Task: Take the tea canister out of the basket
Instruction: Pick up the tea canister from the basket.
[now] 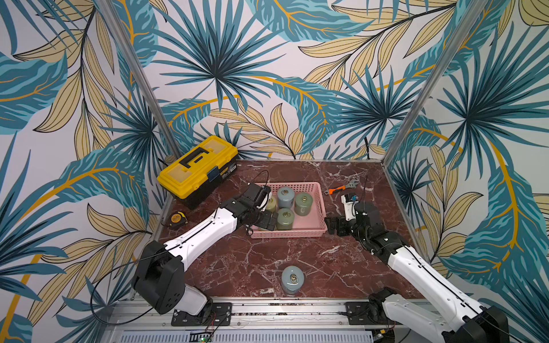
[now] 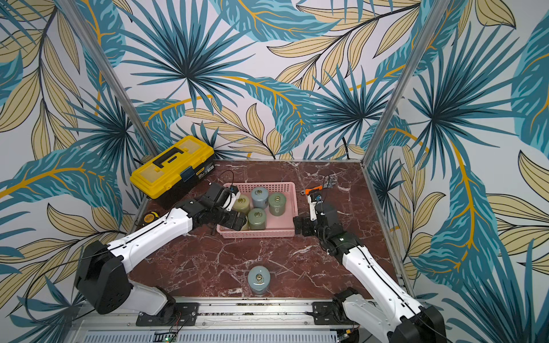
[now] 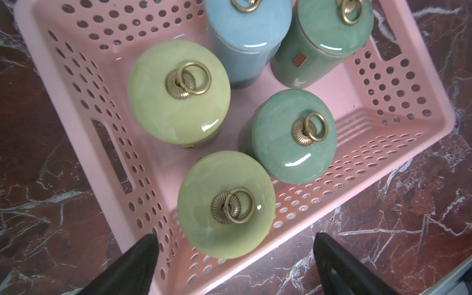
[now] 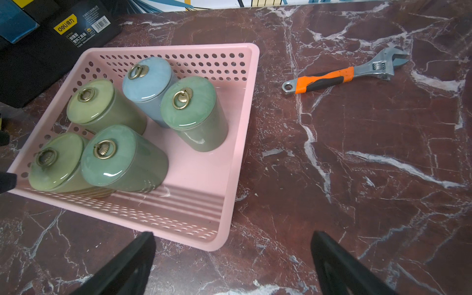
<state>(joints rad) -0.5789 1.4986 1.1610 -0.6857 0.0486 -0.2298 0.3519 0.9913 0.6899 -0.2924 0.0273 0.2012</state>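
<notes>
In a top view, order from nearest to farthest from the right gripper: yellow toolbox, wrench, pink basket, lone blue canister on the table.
1. Pink basket, right beside the right gripper.
2. Wrench, just behind it.
3. Lone blue canister, out in front, toward the camera.
4. Yellow toolbox, far back corner.

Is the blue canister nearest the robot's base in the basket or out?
Out: the blue glazed ceramic canister stands upright on the red marble tabletop, apart from the pink perforated plastic basket.
</notes>
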